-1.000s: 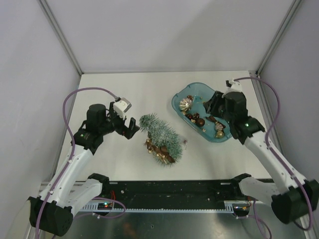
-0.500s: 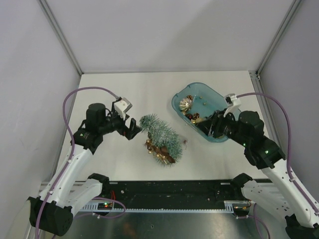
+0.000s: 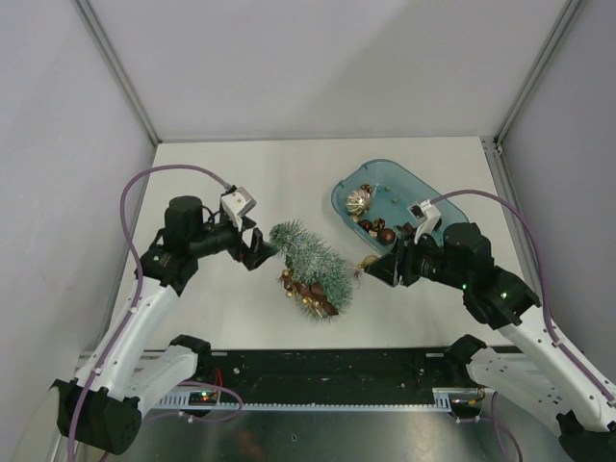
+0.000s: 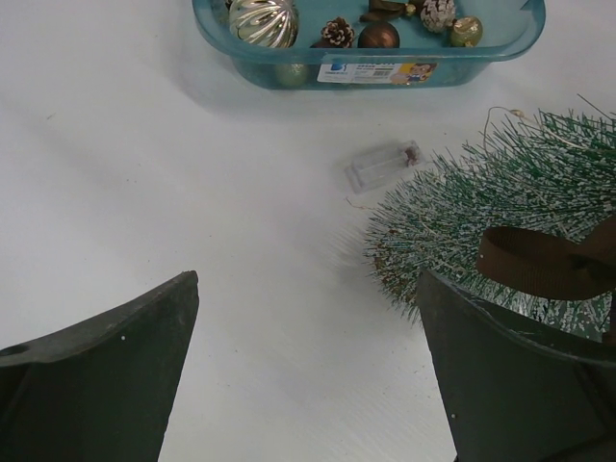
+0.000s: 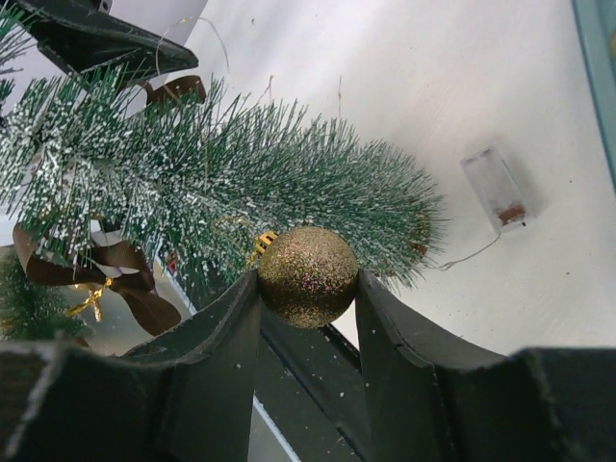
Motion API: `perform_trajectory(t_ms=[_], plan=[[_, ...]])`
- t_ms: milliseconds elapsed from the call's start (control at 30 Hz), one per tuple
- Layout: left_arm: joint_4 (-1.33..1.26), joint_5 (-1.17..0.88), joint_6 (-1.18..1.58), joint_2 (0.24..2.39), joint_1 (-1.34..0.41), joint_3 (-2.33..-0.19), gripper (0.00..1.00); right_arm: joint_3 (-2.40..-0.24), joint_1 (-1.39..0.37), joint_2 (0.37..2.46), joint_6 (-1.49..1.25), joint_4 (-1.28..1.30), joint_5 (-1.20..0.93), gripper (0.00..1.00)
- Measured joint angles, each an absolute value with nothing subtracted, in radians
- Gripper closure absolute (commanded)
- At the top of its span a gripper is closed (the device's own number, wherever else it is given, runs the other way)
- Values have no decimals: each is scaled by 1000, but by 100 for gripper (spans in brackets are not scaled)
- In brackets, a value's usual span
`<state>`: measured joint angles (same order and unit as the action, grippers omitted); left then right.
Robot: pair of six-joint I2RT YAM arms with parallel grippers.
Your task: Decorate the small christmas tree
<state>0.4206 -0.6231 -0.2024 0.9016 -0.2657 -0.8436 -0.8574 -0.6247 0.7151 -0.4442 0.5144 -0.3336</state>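
Observation:
The small christmas tree point(image 3: 313, 267) lies on its side mid-table, frosted green, with brown ribbons and gold ornaments along its near side. My right gripper point(image 3: 377, 268) is shut on a gold glitter ball point(image 5: 308, 276) and holds it just right of the tree point(image 5: 221, 183), close to the bristles. My left gripper point(image 3: 258, 248) is open and empty at the tree's left end. In the left wrist view its jaws point(image 4: 306, 289) stand wide apart, the right one against the tree point(image 4: 510, 212) and a brown ribbon point(image 4: 539, 262).
A teal tray point(image 3: 339, 197) with several ornaments stands at the back right; it also shows in the left wrist view point(image 4: 289, 69). A small clear battery box point(image 4: 382, 166) with a thin wire lies between tray and tree.
My right gripper has moved out of the tray and left to the tree, carrying the gold ball. My left gripper has edged slightly closer to the tree.

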Motion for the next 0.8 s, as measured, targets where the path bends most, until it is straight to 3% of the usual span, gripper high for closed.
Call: perform_trajectory(t_ms=[800], plan=[[420,-685,-202,905,-265,-844,0,-847,-635,746,-444,439,-380,64]])
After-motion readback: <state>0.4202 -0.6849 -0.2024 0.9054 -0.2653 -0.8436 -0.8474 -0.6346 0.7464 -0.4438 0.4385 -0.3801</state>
